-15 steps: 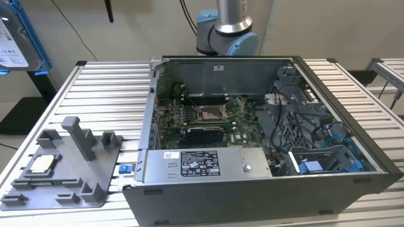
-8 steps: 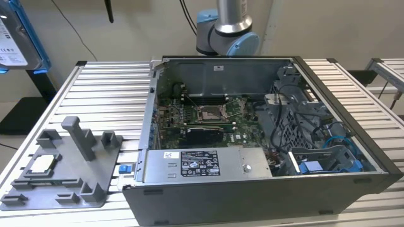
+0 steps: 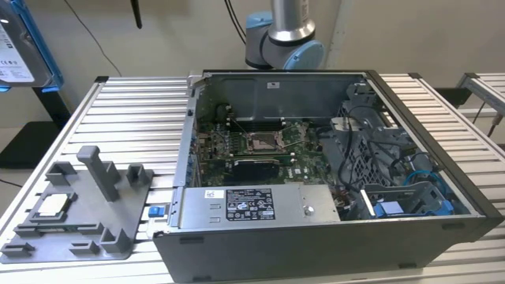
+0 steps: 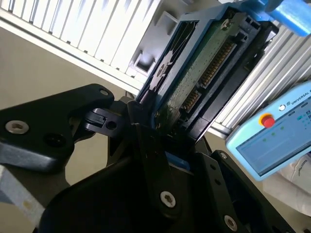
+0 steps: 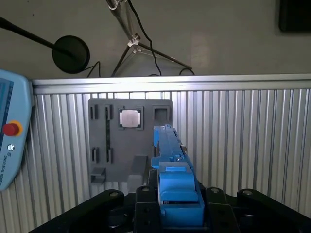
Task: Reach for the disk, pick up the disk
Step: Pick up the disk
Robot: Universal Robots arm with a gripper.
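Note:
The disk [image 3: 20,47], silver with a white label and a bright blue bracket, hangs high in the air at the exterior view's upper left, above the table's corner. In the second wrist view the disk [image 4: 209,73] shows its green circuit-board underside and connector pins, and my gripper [image 4: 160,141] is shut on its lower end. In the first wrist view the disk [image 5: 167,145] stands edge-on, and its blue bracket is clamped between the black fingers of my gripper [image 5: 177,204], well above the grey fixture plate [image 5: 104,141].
An open computer case [image 3: 316,177] takes up the middle of the slatted table [image 3: 134,118]. The grey fixture plate [image 3: 79,207] with upright posts lies at the exterior view's left and carries a small square chip [image 3: 51,204]. A teach pendant [image 4: 272,141] is nearby.

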